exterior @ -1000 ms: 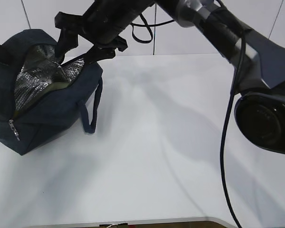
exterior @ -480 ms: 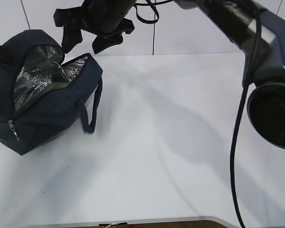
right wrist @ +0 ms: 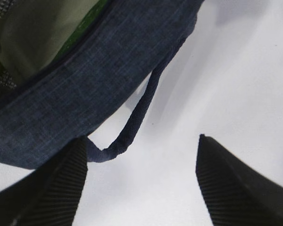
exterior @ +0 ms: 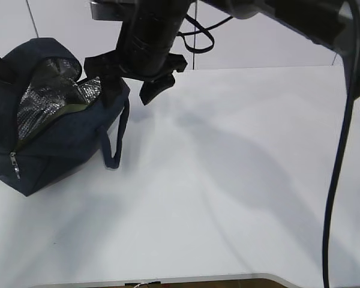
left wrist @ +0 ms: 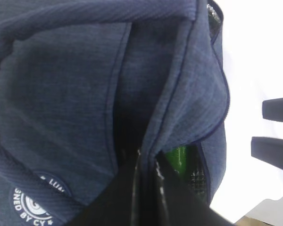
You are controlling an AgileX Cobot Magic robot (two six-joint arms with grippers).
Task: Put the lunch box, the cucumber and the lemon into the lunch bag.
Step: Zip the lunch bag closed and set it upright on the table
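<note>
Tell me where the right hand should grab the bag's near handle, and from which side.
Probably at the bottom of the handle loop, where it hangs clear of the bag wall and rests on the table. Come down from above with the right hand, now open just over it, jaws straddling the strap across its width.
</note>
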